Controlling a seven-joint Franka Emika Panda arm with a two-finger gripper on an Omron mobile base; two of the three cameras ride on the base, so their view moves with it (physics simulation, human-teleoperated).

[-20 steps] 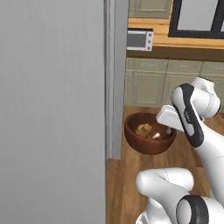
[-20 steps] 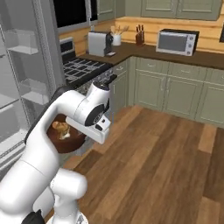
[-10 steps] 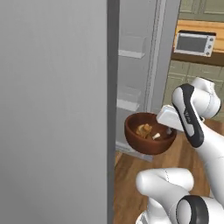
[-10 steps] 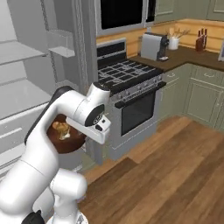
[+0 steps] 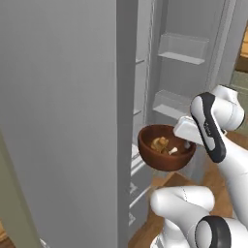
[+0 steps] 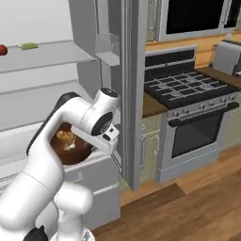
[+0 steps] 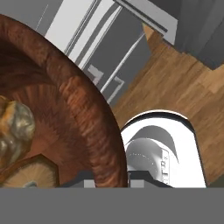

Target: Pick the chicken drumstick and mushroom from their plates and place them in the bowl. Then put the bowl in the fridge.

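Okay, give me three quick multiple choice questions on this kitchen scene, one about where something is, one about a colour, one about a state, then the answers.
1. Where is the chicken drumstick?
A. On a plate
B. In the bowl
C. On a fridge shelf

2. What colour is the bowl?
A. Pale blue
B. White
C. Dark reddish-brown

3. How is the fridge door?
A. Open
B. Shut
C. Removed

Answers:
1 B, it lies inside the bowl beside the mushroom.
2 C, both base views show a dark reddish-brown wooden look.
3 A, shelves and drawers show inside.
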